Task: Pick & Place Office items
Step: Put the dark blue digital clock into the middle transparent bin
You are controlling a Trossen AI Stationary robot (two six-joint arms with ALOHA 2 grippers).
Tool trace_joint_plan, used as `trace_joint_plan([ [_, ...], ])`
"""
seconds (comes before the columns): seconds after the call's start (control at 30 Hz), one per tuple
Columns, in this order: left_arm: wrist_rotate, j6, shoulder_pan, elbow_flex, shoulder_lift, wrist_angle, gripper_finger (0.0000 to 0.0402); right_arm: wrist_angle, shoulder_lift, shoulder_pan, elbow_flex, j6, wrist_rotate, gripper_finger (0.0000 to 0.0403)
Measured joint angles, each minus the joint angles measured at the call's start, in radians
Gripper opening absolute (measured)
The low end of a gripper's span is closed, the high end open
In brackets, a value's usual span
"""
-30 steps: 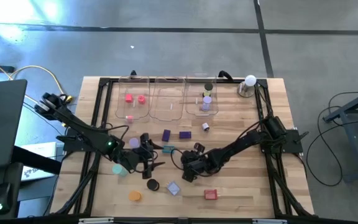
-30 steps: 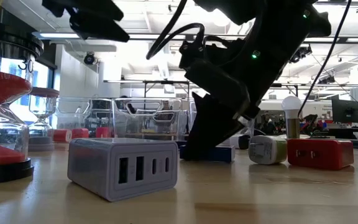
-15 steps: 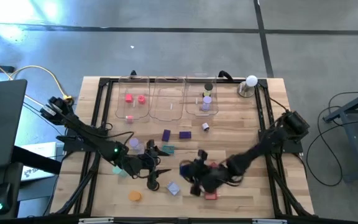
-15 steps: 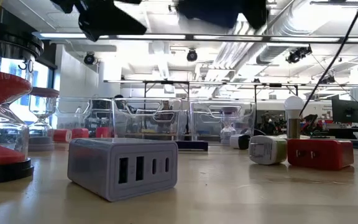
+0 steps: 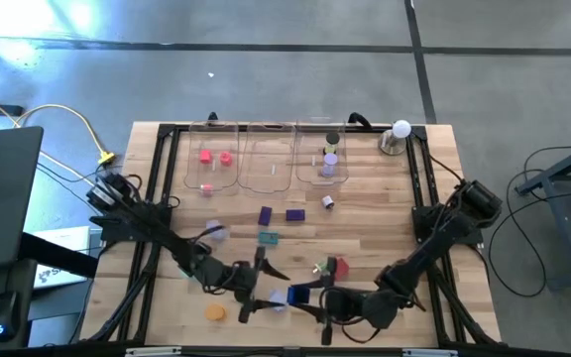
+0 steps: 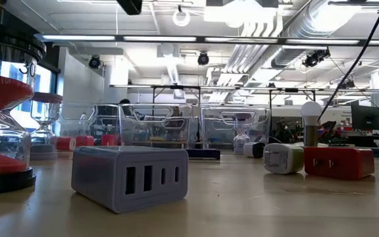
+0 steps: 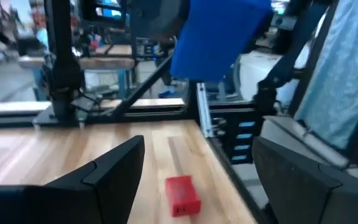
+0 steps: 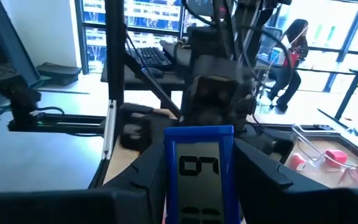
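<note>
Right wrist view: right claw (image 8: pixel 197 171) is clamped on a blue rectangular plastic block (image 8: pixel 199 168) with a display face showing digits, fingers on its two long side edges. High view puts the right claw (image 5: pixel 310 295) at the front-centre of the wooden table (image 5: pixel 385 223), with the blue block (image 5: pixel 299 294) held off the surface.

Left claw (image 5: pixel 251 288) sits just beside it, facing it, fingers spread wide and empty. Left wrist view shows the same blue block (image 7: pixel 219 34) hanging ahead of and above the left fingers (image 7: pixel 114 165), not between them. Looks like a handover setup, but that's my read.

Near the claws:
- red rectangular block (image 5: pixel 338 266) just behind the right claw, lying flat on the table; also in left wrist view (image 7: pixel 182 194).
- small orange disc (image 5: pixel 214 312) in front of the left claw.
- three clear plastic trays (image 5: pixel 269 159) well beyond both claws, at the far edge.

Handling, judged: the block looks light, rigid, smooth-sided, so slippery under hard pads. Take it across the narrow sides near mid-length, not on the display face. If the left takes over, it needs the free end and must be closed before the right lets go.
</note>
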Motion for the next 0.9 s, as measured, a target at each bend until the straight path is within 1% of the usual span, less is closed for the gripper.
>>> trace_joint_plan([
  [0.13, 0.014, 0.044, 0.015, 0.003, 0.064, 0.124, 0.0291, 0.001, 0.0, -0.004, 0.0, 0.0, -0.004, 0.0136],
  [0.23, 0.03, 0.028, 0.032, 0.004, 0.09, 0.181, 0.0291, -0.003, 0.0, -0.009, 0.0, 0.004, -0.005, 0.0136],
  [0.5, 0.108, 0.046, 0.063, 0.004, 0.09, 0.189, 0.0291, -0.007, 0.0, -0.027, 0.0, 0.013, -0.014, 0.0136],
  [0.67, 0.114, 0.049, 0.063, 0.005, 0.09, 0.188, 0.0291, -0.013, 0.0, -0.038, 0.0, 0.018, -0.018, 0.0136],
  [0.8, 0.115, 0.101, 0.068, 0.005, 0.09, 0.188, 0.0292, -0.016, 0.0, -0.047, 0.0, 0.018, -0.039, 0.0136],
  [0.9, 0.115, 0.107, 0.07, 0.005, 0.09, 0.187, 0.0303, -0.016, 0.0, -0.058, 0.001, 0.035, -0.041, 0.0136],
])
